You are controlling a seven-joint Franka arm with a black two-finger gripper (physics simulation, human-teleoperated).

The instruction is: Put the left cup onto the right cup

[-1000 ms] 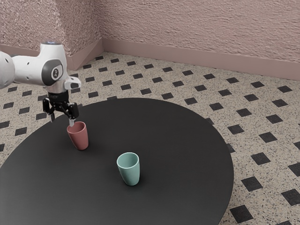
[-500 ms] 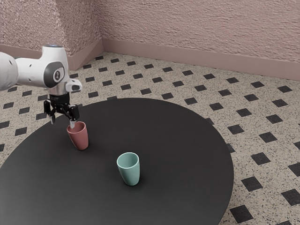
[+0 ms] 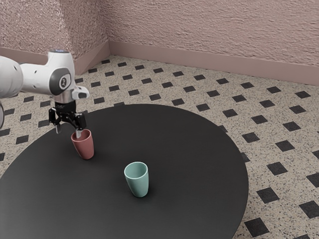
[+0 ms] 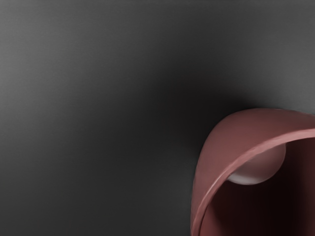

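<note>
Two cups stand upright on the round black table [image 3: 189,149], well apart from each other. Red cup [image 3: 83,145] is toward the ext. view's left, near the table's far-left edge. Teal cup [image 3: 136,180] sits nearer the camera & to the ext. view's right of the red one, mouth up.

White arm [image 3: 37,79] comes in from the ext. view's left & bends down over the red cup. Its black hand [image 3: 68,129] points straight down at the left side of the cup's rim w/ fingers spread apart. One finger [image 3: 77,133] dips just inside the cup's mouth by that side of the rim. The other [image 3: 58,126] hangs outside, w/ a gap btwn it & the cup wall. So the hand straddles the rim but isn't clamped on it. Red cup's base rests on the table, not tilted.

Wrist view: red cup [image 4: 219,162] is close under the hand, its curved rim & part of the outer wall seen over dark table [image 4: 98,98]. A pale rounded shape [image 4: 256,171] sits just inside the rim; can't tell what it is.

Beyond the table: speckled floor [image 3: 239,94] w/ black diamond tiles & a rough pink wall [image 3: 209,25].
</note>
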